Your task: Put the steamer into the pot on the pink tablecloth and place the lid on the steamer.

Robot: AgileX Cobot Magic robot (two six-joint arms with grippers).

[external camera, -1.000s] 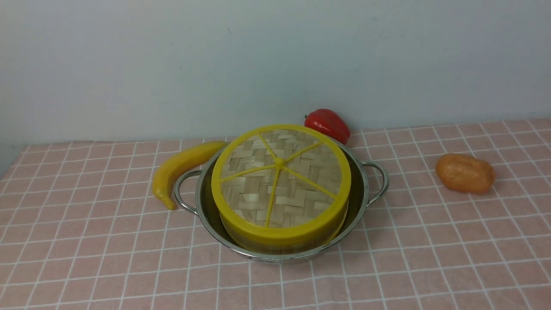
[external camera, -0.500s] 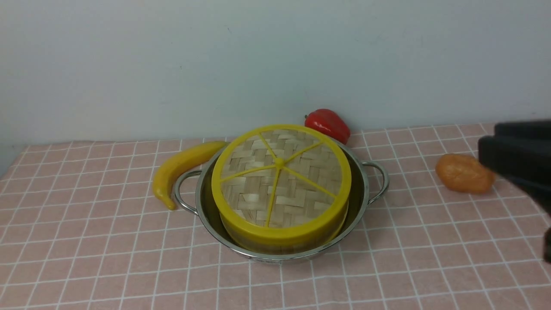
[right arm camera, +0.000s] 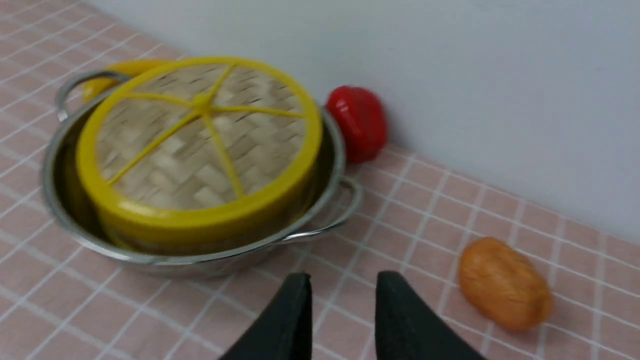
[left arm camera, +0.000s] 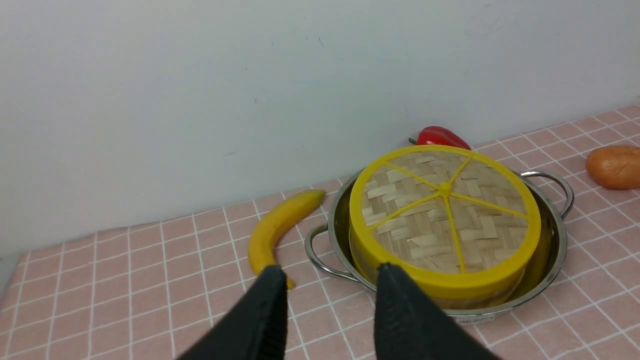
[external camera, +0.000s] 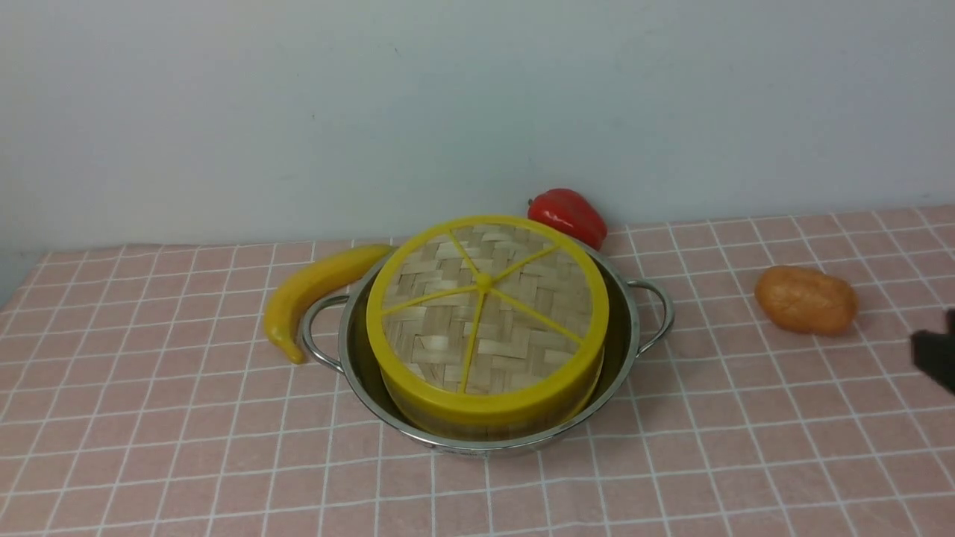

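Note:
The steel pot (external camera: 628, 328) stands on the pink tablecloth (external camera: 746, 447), mid-table. Inside it sits the steamer (external camera: 485, 424), of which only the bamboo side shows. The woven lid (external camera: 485, 306) with yellow spokes lies flat on top and hides what is inside. My left gripper (left arm camera: 330, 272) is open and empty, hovering short of the pot's near left handle. My right gripper (right arm camera: 344, 279) is open too, holding nothing, off to the pot's right. In the front view only a dark bit of the right gripper (external camera: 936, 359) shows, at the right edge.
A yellow banana (external camera: 313, 287) lies against the pot's left handle. A red pepper (external camera: 571, 215) sits behind the pot by the wall. An orange-brown lump (external camera: 806, 300) lies to the right, near my right gripper.
The right gripper came into the front view at the right edge half a second ago, then drew back and down so only a sliver shows. Pot, steamer and lid have not moved.

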